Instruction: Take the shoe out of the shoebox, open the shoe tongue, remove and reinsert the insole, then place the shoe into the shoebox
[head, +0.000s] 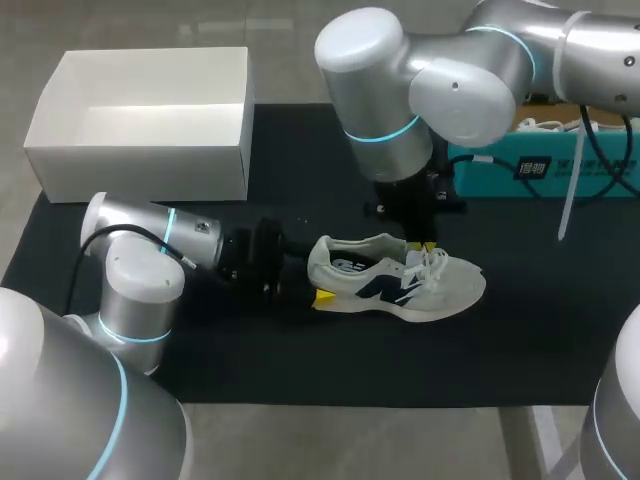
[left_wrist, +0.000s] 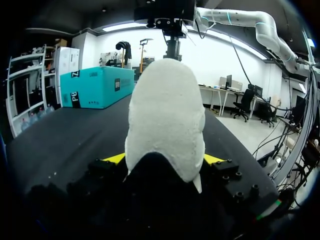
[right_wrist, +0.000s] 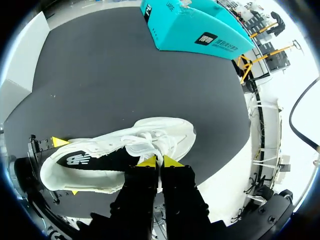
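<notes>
The white sneaker (head: 398, 284) was seen resting on its sole on the black mat (head: 520, 340), out of the white shoebox (head: 140, 176), which stood well apart, behind and to one side of the left gripper (left_wrist: 164, 159). The heel was clamped from both sides between that gripper's yellow tips, with the toe pointed straight ahead of it. The right gripper (right_wrist: 160, 161) was held over the lacing, its tips clenched almost together on a thin white strip of the sneaker. Whether that strip was a lace or the tongue's edge could not be told. The risk was judged to lie there: if only a lace was pinched, an upward pull would likely tighten the lacing or undo the bow, and the tongue would not be opened. If the pull were made too hard or off-line, the heel could be dragged out from between the left tips and the sneaker tipped over. So thin a pinch could also be lost mid-pull. The teal box (head: 540, 168) beyond the right gripper was judged too far off to interfere.
</notes>
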